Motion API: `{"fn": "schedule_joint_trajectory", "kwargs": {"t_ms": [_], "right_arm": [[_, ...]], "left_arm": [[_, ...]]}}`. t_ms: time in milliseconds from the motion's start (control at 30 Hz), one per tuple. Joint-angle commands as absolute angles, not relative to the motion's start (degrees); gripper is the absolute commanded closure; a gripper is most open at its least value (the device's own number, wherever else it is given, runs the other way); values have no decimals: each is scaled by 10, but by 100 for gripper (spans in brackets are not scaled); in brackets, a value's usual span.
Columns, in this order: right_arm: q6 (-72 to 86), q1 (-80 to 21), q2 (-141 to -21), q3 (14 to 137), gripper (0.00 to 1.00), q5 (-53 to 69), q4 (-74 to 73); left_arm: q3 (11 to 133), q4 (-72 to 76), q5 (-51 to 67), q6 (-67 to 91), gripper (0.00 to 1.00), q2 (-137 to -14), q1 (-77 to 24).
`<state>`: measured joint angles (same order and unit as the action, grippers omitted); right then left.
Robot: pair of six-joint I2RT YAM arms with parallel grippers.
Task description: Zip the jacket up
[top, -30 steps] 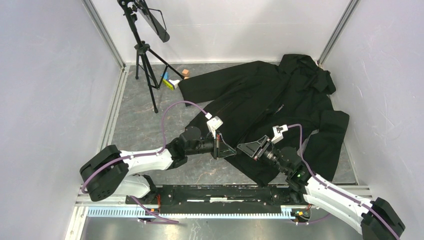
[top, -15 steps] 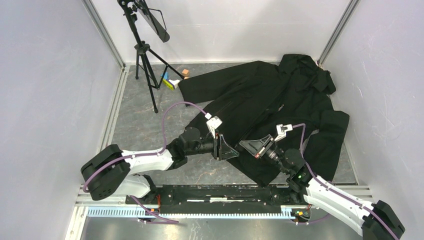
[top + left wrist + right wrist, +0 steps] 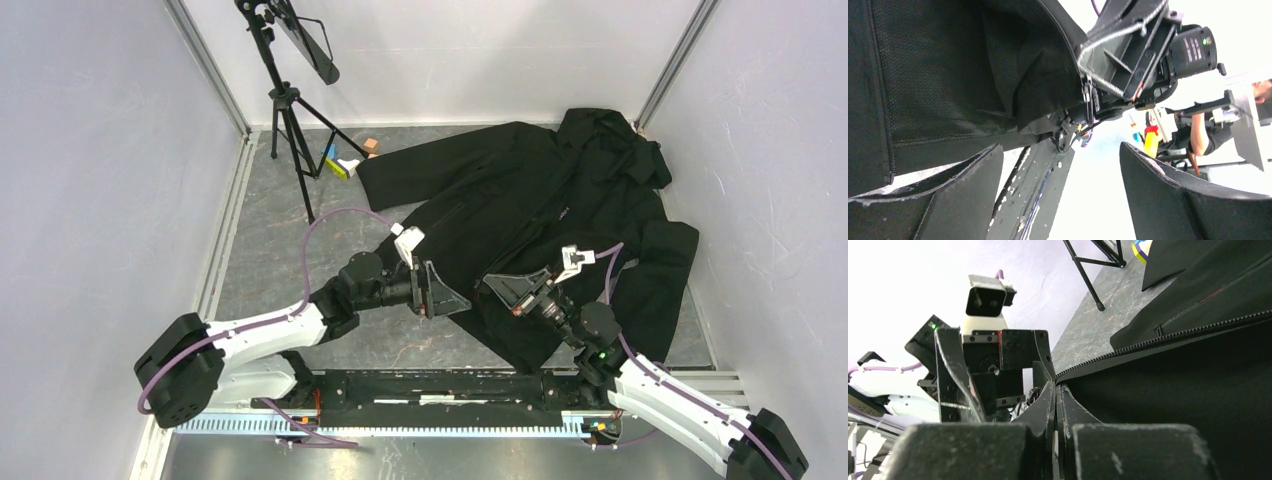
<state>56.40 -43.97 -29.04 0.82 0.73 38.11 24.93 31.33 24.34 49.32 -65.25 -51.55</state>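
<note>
— What is the right gripper (image 3: 1055,385) doing?
— Its fingers are pressed together on the front edge of the jacket (image 3: 1198,390). The zip teeth (image 3: 1158,337) run straight into the pinch.
— And the left gripper (image 3: 1060,147)?
— Its fingers stand wide apart with nothing between them. It hangs just beside the right one, facing it, near the hem. In its wrist view the mesh lining (image 3: 943,70) shows off to the left.
— Do the two grippers touch?
— No, a small gap shows between them from above.
— Where does the jacket lie?
— It is spread over the far right part of the table (image 3: 270,250). The hood (image 3: 600,135) points to the far right corner, one sleeve (image 3: 420,165) reaches left, and the lower front is open along the zip.
— Anything else out there?
— A tripod (image 3: 290,120) stands at the far left, and a few small coloured blocks (image 3: 345,162) lie just beside the sleeve end
</note>
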Motion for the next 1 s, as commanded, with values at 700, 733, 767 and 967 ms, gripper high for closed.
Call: {"fn": "schedule_joint_trajectory", "kwargs": {"t_ms": [700, 733, 767, 967], "right_arm": [[428, -439, -305, -88, 100, -27, 134], [422, -439, -314, -73, 100, -29, 114], [415, -439, -317, -58, 100, -26, 105], [330, -439, -317, -4, 100, -66, 20]], "left_arm": [[491, -138, 102, 351, 17, -653, -472], [493, -152, 78, 337, 17, -653, -472], [495, -158, 71, 324, 16, -656, -472], [536, -188, 125, 283, 15, -733, -472]]}}
